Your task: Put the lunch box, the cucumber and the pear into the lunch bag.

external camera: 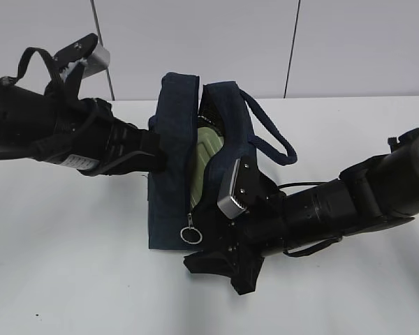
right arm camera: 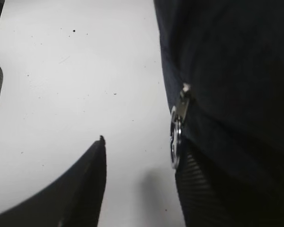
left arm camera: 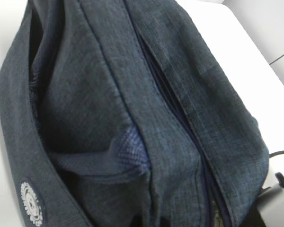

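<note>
Lunch bag (external camera: 173, 174) stood open on the table (external camera: 70, 265), the lunch box (external camera: 208, 145) already inside, cucumber and pear nowhere visible, possibly packed; whether the left gripper (external camera: 153, 160) gripped fabric was hidden, while the right gripper (external camera: 220, 265) gaped empty beside the zipper pull (right arm camera: 176, 142).

The left end effector (external camera: 153, 159) is pressed against the lunch bag's (external camera: 169, 188) left side; the right end effector (external camera: 220, 269), fingers spread, is lowered beside its near end.

The exterior view looks down at a slant on the dark navy fabric lunch bag (external camera: 169, 174). Both wrist views sit close against it (left arm camera: 146, 118) (right arm camera: 236, 94), from opposite sides.
</note>
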You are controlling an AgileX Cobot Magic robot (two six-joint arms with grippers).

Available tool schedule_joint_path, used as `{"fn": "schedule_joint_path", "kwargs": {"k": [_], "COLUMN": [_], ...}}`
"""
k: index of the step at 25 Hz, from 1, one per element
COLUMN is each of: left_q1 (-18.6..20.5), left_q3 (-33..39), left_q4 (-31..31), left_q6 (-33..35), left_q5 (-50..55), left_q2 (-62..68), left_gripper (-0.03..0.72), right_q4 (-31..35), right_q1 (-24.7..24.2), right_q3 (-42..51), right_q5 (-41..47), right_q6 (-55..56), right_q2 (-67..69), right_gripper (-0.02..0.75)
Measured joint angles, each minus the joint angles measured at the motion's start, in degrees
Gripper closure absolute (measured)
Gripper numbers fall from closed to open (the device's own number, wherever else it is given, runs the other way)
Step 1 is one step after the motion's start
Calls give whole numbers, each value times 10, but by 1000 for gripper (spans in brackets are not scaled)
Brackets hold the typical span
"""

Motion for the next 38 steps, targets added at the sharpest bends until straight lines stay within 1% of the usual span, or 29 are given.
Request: {"fn": "schedule_joint_path", "kwargs": {"k": [2, 3, 4, 6, 9, 14, 16, 17, 21, 23, 28, 38], "left_q1": [0, 0, 0, 0, 0, 0, 0, 0, 0, 0, 0, 0], "left_q3": [0, 0, 0, 0, 0, 0, 0, 0, 0, 0, 0, 0], "left_q4": [0, 0, 0, 0, 0, 0, 0, 0, 0, 0, 0, 0], "left_q6": [0, 0, 0, 0, 0, 0, 0, 0, 0, 0, 0, 0], "left_q5": [0, 0, 0, 1, 2, 2, 2, 2, 2, 2, 2, 0], "left_q2": [0, 0, 0, 0, 0, 0, 0, 0, 0, 0, 0, 0], "left_gripper": [700, 700, 700, 700, 700, 700, 700, 700, 700, 700, 700, 701], "right_q4": [0, 0, 0, 0, -1, -1, -1, -1, -1, -1, -9, -61], "right_q1": [0, 0, 0, 0, 0, 0, 0, 0, 0, 0, 0, 0], "right_q3": [0, 0, 0, -1, -10, -22, -25, -25, -25, -25, -26, -26], "right_q5": [0, 0, 0, 0, 0, 0, 0, 0, 0, 0, 0, 5], "right_q6": [1, 2, 2, 9, 32, 65, 71, 71, 72, 73, 95, 167], "right_q2": [0, 0, 0, 0, 0, 0, 1, 1, 1, 1, 1, -23], "right_gripper": [402, 408, 446, 479, 498, 501, 519, 540, 687, 730, 732, 732]}}
